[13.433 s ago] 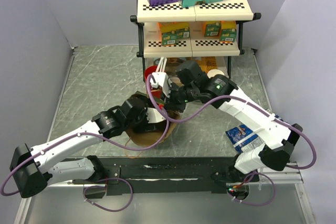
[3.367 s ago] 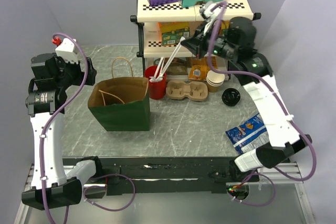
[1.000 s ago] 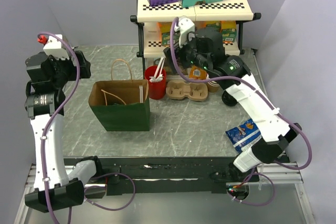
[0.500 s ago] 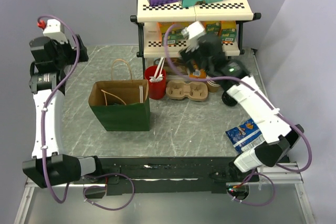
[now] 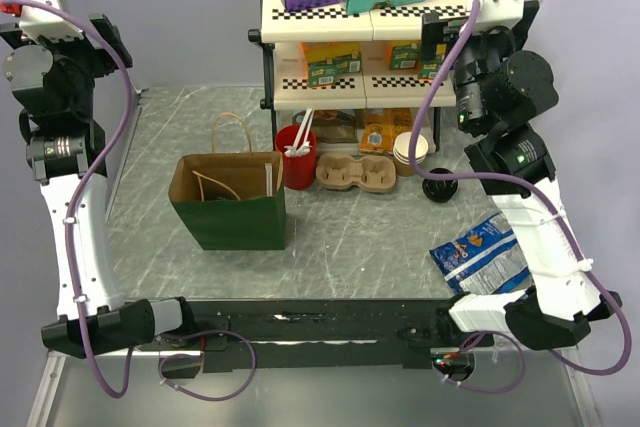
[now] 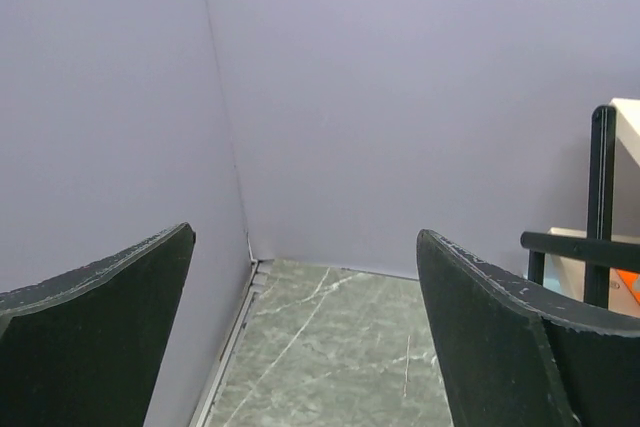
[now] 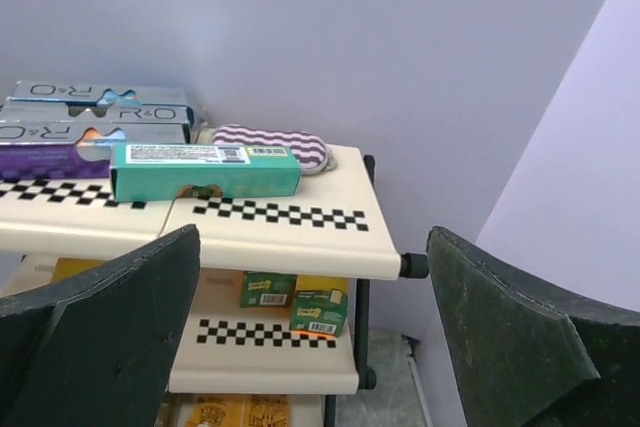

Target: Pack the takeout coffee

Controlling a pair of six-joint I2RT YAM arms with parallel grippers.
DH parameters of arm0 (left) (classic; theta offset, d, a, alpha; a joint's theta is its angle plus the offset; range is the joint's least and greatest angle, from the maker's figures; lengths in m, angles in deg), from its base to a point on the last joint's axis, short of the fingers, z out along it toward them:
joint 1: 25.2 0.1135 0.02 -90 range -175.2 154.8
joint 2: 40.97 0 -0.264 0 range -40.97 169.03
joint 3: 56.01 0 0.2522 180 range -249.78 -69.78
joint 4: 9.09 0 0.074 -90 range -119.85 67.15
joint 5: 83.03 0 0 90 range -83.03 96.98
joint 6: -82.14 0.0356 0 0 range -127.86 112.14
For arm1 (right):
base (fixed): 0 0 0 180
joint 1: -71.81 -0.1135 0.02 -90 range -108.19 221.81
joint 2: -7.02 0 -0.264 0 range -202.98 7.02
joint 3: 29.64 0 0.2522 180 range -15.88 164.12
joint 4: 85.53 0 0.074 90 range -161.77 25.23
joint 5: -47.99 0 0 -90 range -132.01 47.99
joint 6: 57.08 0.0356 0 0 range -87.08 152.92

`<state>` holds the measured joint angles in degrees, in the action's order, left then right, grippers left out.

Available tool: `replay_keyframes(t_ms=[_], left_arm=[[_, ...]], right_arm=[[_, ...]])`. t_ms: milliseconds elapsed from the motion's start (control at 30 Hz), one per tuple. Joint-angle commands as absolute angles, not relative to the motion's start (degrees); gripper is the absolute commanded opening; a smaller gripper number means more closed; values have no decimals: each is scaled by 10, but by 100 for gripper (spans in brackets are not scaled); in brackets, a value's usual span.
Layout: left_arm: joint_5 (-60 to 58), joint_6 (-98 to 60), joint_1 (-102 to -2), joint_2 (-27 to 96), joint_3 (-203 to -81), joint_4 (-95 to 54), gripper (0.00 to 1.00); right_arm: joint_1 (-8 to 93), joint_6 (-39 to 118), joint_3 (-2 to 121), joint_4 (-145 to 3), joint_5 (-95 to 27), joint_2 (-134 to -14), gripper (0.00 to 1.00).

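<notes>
Top view. Found left arm (image 5: pixel 75 207) standing tall at 10 o'clock of table (image 5: pixel 380 237), and right arm (image 5: pixel 545 227) standing tall at 2 o'clock. Noted paper bag (image 5: pixel 230 222) upright and open-mouthed at 9 o'clock of table centre. Inside it, can make out only a handle loop and a pale strip. Cannot place takeout coffee with certainty. Recorded black round item (image 5: pixel 438 187) at 4 o'clock of pale cup stack (image 5: pixel 411 150); cannot tell whether bare lid or lidded cup. Recorded red cup of stirrers (image 5: pixel 296 169) at 2 o'clock of bag and cardboard carrier (image 5: pixel 358 175) just beside it at 3 o'clock. Also blue snack packet (image 5: pixel 482 257) at 4 o'clock of table and shelf rack (image 5: pixel 370 9) at 12.

Left wrist view. Observed left gripper (image 6: pixel 305 237) spread wide, gripping nothing, facing wall corner.

Right wrist view. Observed right gripper (image 7: pixel 312 234) spread wide, gripping nothing, facing rack's top shelf, with teal box (image 7: pixel 205 170) lying there.
</notes>
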<state>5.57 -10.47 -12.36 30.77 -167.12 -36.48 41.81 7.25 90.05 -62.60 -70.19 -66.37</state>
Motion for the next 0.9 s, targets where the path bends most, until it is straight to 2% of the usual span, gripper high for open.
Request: replay_keyframes(t_ms=[0, 100, 200, 267, 333, 433, 600, 733, 767, 867], left_arm=[[30, -108, -122, 248, -1545, -262, 99], [-87, -85, -122, 215, -1422, -258, 99], [-183, -133, -122, 194, -1282, -266, 99], [-194, -122, -124, 200, -1181, -248, 100], [-111, -153, -126, 214, -1119, -239, 99], [-138, -143, -125, 247, -1093, -258, 100], [-132, -192, -125, 225, -1071, -212, 99], [-73, -195, -126, 198, -1095, -170, 99], [-27, -197, -126, 194, -1104, -165, 100], [-12, -191, -125, 200, -1120, -139, 99]], right_arm=[[420, 81, 874, -664, -706, -668, 100], [420, 107, 842, -616, -674, -678, 100], [419, 61, 743, -588, -608, -691, 100], [412, 47, 638, -574, -582, -701, 100], [408, -37, 525, -603, -592, -713, 100], [414, 3, 444, -659, -620, -723, 100], [413, 18, 484, -546, -555, -727, 100], [406, 120, 553, -575, -649, -740, 100], [403, 140, 571, -574, -693, -752, 100], [401, 120, 612, -620, -741, -773, 100]])
